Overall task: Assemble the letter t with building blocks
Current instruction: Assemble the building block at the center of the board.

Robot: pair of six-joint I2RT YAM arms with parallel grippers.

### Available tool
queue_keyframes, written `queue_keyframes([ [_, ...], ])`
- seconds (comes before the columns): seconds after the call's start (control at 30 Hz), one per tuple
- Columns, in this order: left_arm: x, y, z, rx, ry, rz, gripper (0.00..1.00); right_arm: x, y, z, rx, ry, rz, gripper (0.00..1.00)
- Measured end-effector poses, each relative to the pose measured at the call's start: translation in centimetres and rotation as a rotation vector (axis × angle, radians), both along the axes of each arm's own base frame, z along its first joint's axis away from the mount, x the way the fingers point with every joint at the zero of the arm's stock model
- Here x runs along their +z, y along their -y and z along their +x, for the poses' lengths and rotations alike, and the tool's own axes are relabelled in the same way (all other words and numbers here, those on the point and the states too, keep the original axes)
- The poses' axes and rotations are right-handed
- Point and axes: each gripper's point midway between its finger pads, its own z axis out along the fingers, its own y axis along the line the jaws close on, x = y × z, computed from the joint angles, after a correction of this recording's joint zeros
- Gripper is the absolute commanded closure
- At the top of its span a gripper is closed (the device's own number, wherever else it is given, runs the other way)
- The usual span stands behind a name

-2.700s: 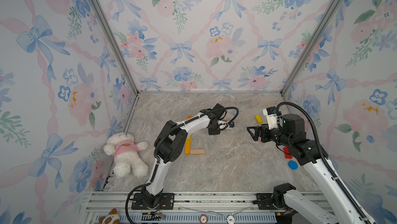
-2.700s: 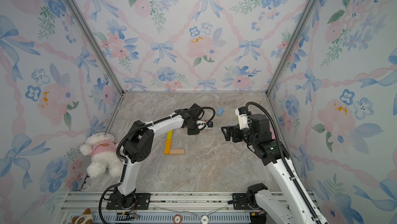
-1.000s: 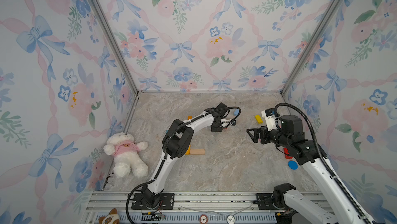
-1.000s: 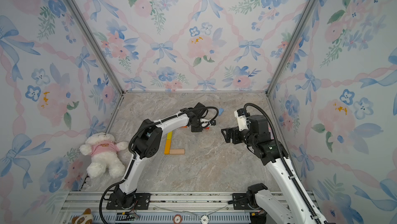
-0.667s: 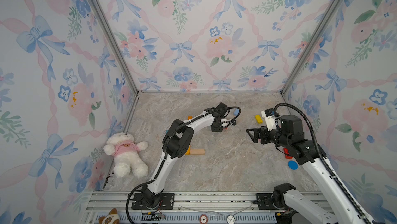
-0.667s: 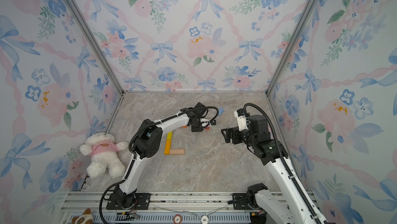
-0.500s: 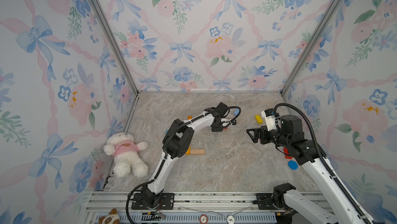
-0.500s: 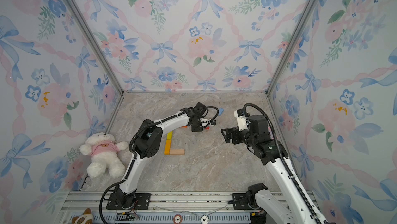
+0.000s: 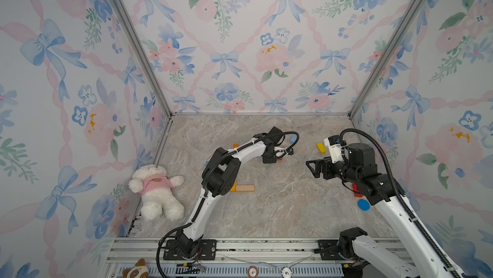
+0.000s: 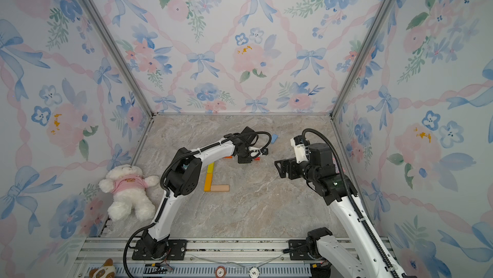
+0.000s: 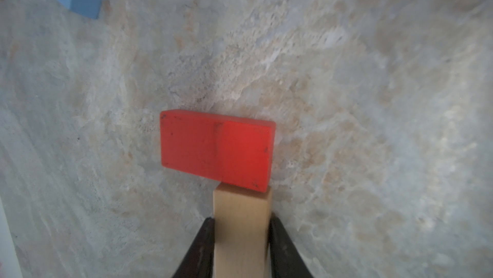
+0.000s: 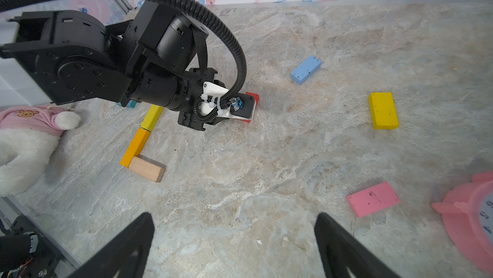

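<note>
Against a red block (image 11: 217, 148), left tool (image 11: 241, 219) pinches 1 bare-wood block (image 11: 241, 207) (right tool (image 12: 234, 218) gapes empty).

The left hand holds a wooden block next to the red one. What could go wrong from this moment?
1. The wooden block in the left hand seems to meet the red block at one end only, not its middle; set down so, the pieces may look like an L.
2. Pushing further could turn the red block out of line.
</note>
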Motion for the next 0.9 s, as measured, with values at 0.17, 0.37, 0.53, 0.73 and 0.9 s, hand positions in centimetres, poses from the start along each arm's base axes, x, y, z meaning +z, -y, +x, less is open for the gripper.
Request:
queue_keyframes([
  [0.17, 0.03, 0.09, 0.00, -0.006, 0.000, -0.004, 0.68, -0.04, 0.00, 0.00, 0.000, -0.001, 0.000, 0.04],
  [0.37, 0.09, 0.34, -0.01, -0.021, 0.002, -0.012, 0.68, -0.05, 0.00, -0.01, 0.000, -0.001, 0.000, 0.04],
  [0.53, 0.10, 0.37, -0.01, -0.025, 0.002, -0.013, 0.68, -0.05, 0.05, 0.02, -0.002, 0.000, -0.002, 0.04],
  [0.73, 0.02, 0.38, 0.02, -0.027, 0.003, -0.012, 0.63, -0.05, 0.05, 0.02, -0.002, 0.000, -0.002, 0.04],
  [0.9, 0.00, 0.40, 0.10, -0.027, 0.006, -0.012, 0.58, -0.05, 0.05, 0.02, -0.002, 0.000, -0.002, 0.04],
])
